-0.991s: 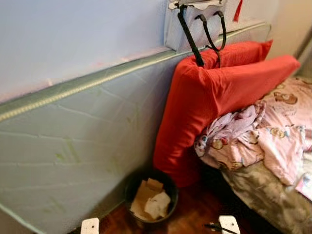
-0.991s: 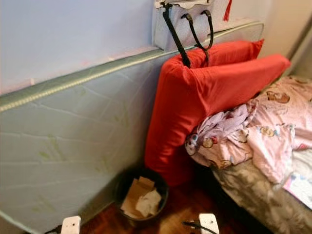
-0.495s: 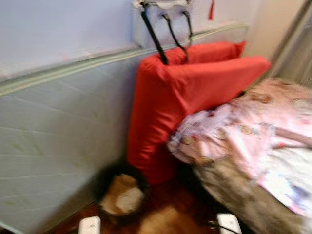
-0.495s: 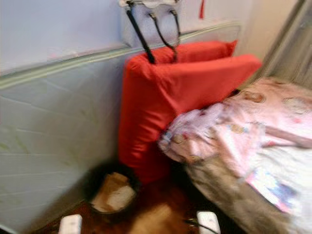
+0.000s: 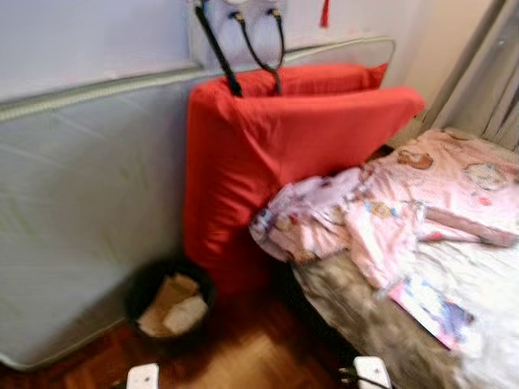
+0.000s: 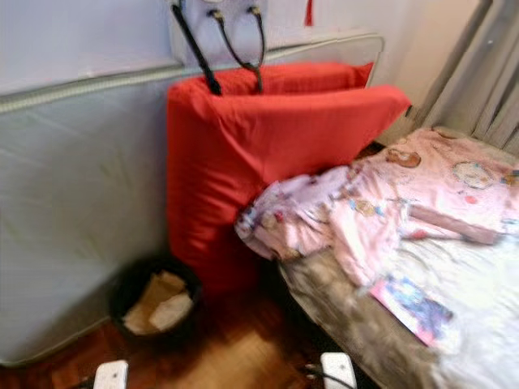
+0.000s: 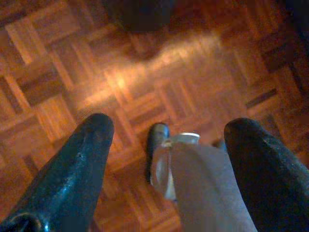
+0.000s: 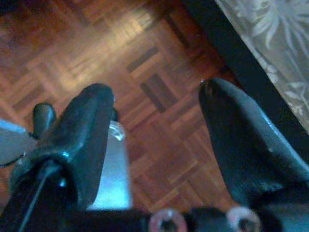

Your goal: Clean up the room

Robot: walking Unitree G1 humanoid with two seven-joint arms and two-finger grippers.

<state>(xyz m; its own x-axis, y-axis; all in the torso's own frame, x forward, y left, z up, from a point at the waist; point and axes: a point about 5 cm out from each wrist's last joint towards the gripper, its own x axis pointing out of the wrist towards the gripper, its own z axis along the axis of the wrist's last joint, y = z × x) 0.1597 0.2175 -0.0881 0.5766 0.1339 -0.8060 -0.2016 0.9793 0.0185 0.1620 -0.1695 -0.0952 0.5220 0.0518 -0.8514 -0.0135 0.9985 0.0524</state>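
Left gripper [image 7: 166, 140]: we hang it idle above the parquet floor [image 7: 72, 72]; our two black fingers [image 7: 77, 164] stand wide apart with nothing between them, and our own leg and foot show beyond the gap.
Right gripper [image 8: 157, 121]: we hold it low over the same floor, fingers [image 8: 241, 140] spread wide and empty, close beside the dark edge of the bed and its leaf-patterned cover [image 8: 270, 53].
Wastebasket [image 5: 168, 301]: a dark round bin stands on the floor ahead and to our left, at the foot of the grey mattress and touching the lower corner of the red cushion; crumpled brown and white paper [image 5: 172, 303] lies inside it.
Grey mattress [image 5: 81, 203]: it stands on its long edge against the wall.
Red cushion [image 5: 268, 154]: large and upright, it leans on the mattress at the head edge of the bed; a second red cushion [image 5: 324, 79] stands just behind it.
Handbag [image 5: 239, 32]: it hangs on the wall above the cushions, its black straps [image 5: 217, 49] drooping onto the cushion top.
Pink clothes [image 5: 381, 211]: a rumpled heap of cartoon-print garments lies across the bed [image 5: 486, 292], spilling over the corner nearest the cushion.
Patterned item [image 5: 430, 308]: small and flat, it lies on the pale sheet near the bed's front edge; blur hides what it is.
Curtain [image 5: 486, 73]: grey folds hang at the far right.
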